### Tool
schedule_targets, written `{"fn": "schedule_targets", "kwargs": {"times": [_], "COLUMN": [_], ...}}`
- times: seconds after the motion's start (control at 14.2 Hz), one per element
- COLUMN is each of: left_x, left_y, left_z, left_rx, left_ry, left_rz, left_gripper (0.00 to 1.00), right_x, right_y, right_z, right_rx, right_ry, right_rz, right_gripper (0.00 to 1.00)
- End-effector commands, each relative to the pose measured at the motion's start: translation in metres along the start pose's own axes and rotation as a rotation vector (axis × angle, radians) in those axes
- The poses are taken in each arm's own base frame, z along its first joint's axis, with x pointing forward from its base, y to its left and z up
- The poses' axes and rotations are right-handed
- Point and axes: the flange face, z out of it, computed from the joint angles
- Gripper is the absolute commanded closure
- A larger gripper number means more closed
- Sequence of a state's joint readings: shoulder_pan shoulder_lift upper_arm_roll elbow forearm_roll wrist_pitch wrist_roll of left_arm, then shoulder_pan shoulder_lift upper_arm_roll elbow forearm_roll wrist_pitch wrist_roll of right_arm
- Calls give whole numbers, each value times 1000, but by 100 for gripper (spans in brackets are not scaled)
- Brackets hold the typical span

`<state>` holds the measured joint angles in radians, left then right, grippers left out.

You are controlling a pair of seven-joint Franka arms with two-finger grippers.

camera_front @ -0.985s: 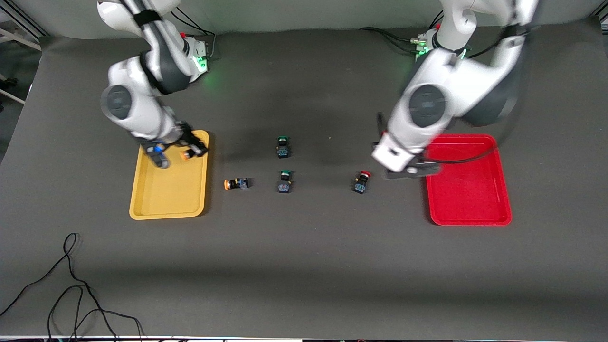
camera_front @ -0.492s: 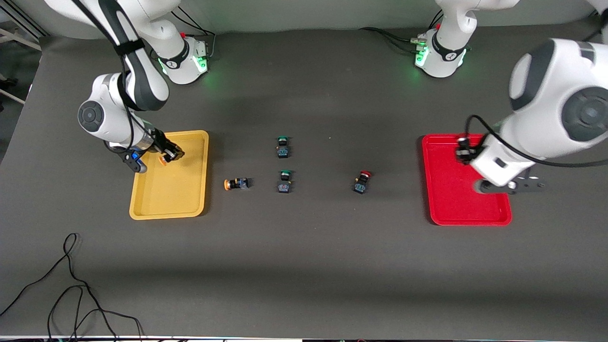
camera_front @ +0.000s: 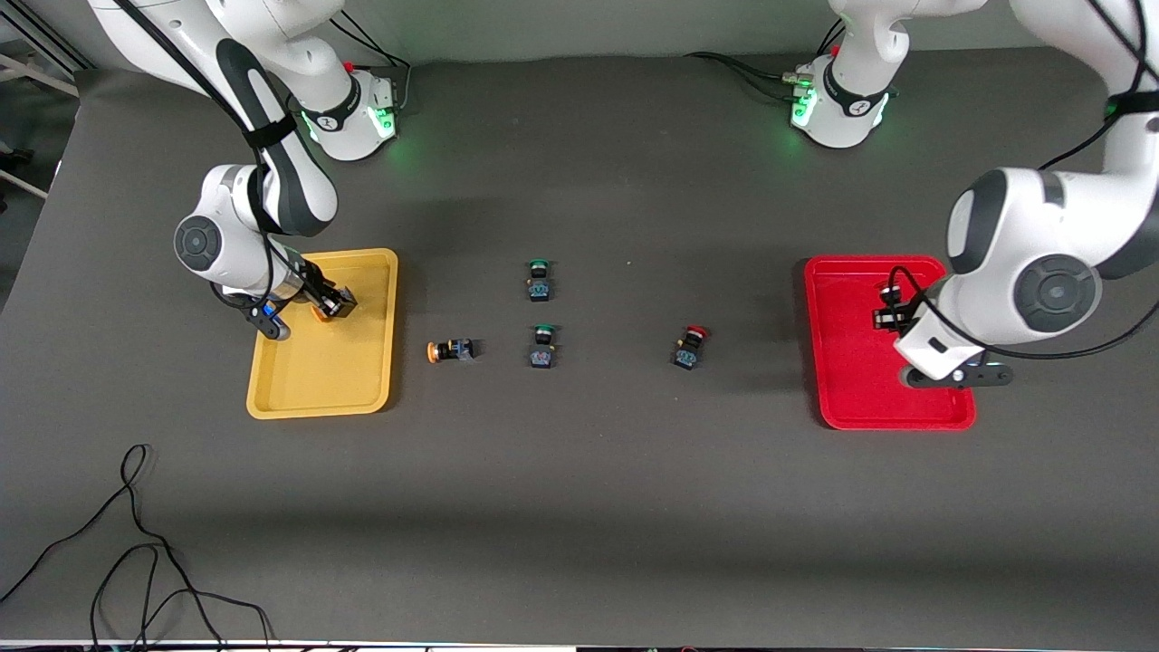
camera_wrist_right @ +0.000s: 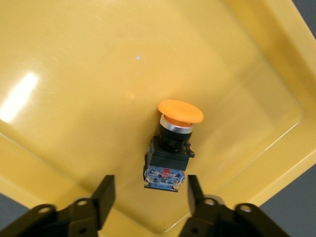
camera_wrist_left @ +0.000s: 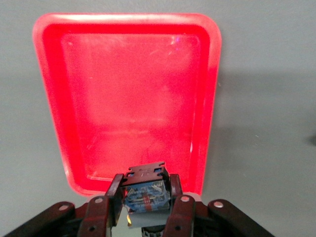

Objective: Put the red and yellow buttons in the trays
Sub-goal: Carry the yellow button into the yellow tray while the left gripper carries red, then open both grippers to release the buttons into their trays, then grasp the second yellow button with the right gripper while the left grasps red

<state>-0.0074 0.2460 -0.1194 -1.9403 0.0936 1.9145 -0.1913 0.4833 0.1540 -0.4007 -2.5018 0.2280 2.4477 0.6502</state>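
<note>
Front view: the right hand (camera_front: 312, 303) sits low over the yellow tray (camera_front: 321, 385), at the part of it farther from the front camera. Right wrist view confirms its fingers (camera_wrist_right: 103, 195) are spread apart, holding nothing. An orange-capped button (camera_wrist_right: 170, 150) lies on its side on the yellow tray floor between those open fingers, apart from both, near a tray corner. In the front view that button (camera_front: 319, 312) shows only as a patch of orange beside the hand.

The left hand (camera_front: 892, 308) hangs over the red tray (camera_front: 851, 380), toward the tray end farther from the front camera. Left wrist view: its fingers (camera_wrist_left: 111, 197) are clamped on a button body (camera_wrist_left: 145, 192), black and blue, with the red tray (camera_wrist_left: 49, 98) below it. The cap does not show in that view; the front view shows a trace of red at the hand.

On the table (camera_front: 579, 507) between the two trays:
- a second orange-capped button (camera_front: 450, 350), lying on its side, just beside the yellow tray;
- two green-capped buttons (camera_front: 540, 280) (camera_front: 542, 346), one nearer the front camera than the other;
- a red-capped button (camera_front: 690, 347), nearer the red tray, well apart from it.

A loose black cable (camera_front: 136, 552) lies at the table corner nearest the front camera, at the right arm's end.
</note>
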Motion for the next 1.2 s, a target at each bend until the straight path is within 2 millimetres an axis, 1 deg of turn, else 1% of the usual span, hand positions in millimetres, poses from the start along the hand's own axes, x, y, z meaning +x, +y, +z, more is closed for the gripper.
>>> {"fn": "schedule_targets", "kwargs": {"times": [0.0, 0.07, 0.14, 0.21, 0.28, 0.35, 0.42, 0.49, 0.56, 0.63, 0.77, 0.84, 0.91, 0.98, 1.13], "left_x": [-19, -21, -24, -24, -24, -25, -25, -24, -24, -25, -26, -22, -19, -14, -8], "left_y": [-2, -1, 0, -6, -6, -4, -2, -1, -2, -3, -3, -1, 5, 17, 63], "left_z": [57, 74, 97, 117, 130, 141, 147, 151, 150, 144, 120, 96, 71, 42, -9], "left_rx": [3, -4, -12, -22, -28, -32, -35, -36, -35, -32, -19, -12, -9, -1, 6], "left_ry": [32, 45, 47, 47, 51, 55, 57, 51, 49, 49, 34, 29, 10, -1, 24], "left_rz": [33, 36, 39, 27, 27, 29, 31, 30, 24, 20, 15, 13, 12, -1, -59], "left_gripper": [100, 100, 100, 100, 100, 100, 86, 41, 0, 0, 0, 0, 0, 0, 0], "right_x": [-6, -8, -9, -11, -17, -32, -43, -54, -65, -73, -70, -71, -67, -62, -56], "right_y": [-16, -25, -36, -51, -74, -103, -131, -154, -175, -193, -214, -223, -228, -232, -232], "right_z": [-52, -81, -113, -142, -171, -192, -209, -213, -210, -198, -164, -141, -118, -96, -49], "right_rx": [71, 92, 101, 102, 104, 95, 89, 76, 73, 61, 55, 42, 25, 9, -12], "right_ry": [-35, -52, -73, -81, -78, -73, -65, -63, -58, -56, -43, -40, -41, -38, -30], "right_rz": [-31, -36, -31, -26, -10, 17, 59, 99, 131, 159, 224, 235, 256, 287, 335], "right_gripper": [0, 0, 0, 0, 0, 0, 0, 0, 0, 0, 0, 0, 0, 0, 0]}}
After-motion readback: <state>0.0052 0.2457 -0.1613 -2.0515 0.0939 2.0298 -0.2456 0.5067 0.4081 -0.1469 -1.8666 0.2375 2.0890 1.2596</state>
